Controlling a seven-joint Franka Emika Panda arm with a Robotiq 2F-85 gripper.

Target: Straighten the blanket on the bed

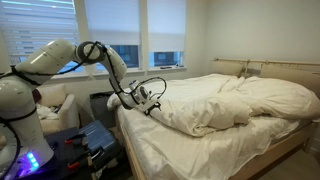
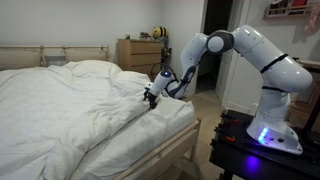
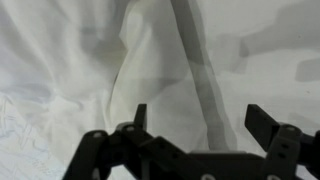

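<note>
In an exterior view: gripper [image 1: 150, 98] at edge of blanket [image 1: 240, 100], which is bunched twd headboard [image 1: 280, 68]. Bed [image 1: 190, 150] bare nr arm. Armchair [image 1: 60, 105] and windows [image 1: 130, 30] behind.
In an exterior view: dresser [image 2: 140, 55] and dark doorway [image 2: 215, 30] beyond bed.
Wrist view: jaws spread wide, gripping nothing, w/ white fabric [image 3: 150, 60] below.

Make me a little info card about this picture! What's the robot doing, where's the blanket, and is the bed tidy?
gripper: open, at the blanket's edge
blanket: puffy, off-white, bunched toward the headboard
bed: wood frame, white sheet bare near the robot
tidy: not yet, the blanket is crumpled
</note>
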